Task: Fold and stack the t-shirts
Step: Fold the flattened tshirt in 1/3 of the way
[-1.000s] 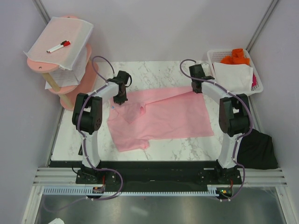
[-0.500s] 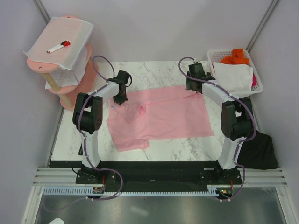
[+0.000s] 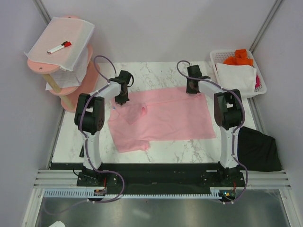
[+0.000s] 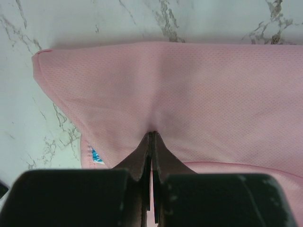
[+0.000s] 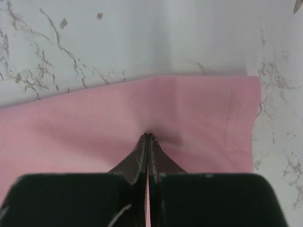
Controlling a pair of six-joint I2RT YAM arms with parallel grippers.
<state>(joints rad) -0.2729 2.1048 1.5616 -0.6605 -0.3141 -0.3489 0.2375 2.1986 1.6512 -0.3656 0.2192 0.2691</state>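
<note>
**Operator:** Cloth check: how will the pink t-shirt (image 3: 161,118) handle?

**Me:** Light, soft and limp, I judge. It will sag wherever I leave it unsupported. It lies spread on the tabletop (image 3: 156,71). The black t-shirt (image 3: 258,152) sits beyond the right side, near my right base.

**Operator:** Where do you take hold?

**Me:** Along the far edge, close to both corners. My left end effector (image 4: 151,135) is clenched on a pinch of that edge, and my right end effector (image 5: 147,136) likewise. The weave puckers at each tip.
</note>
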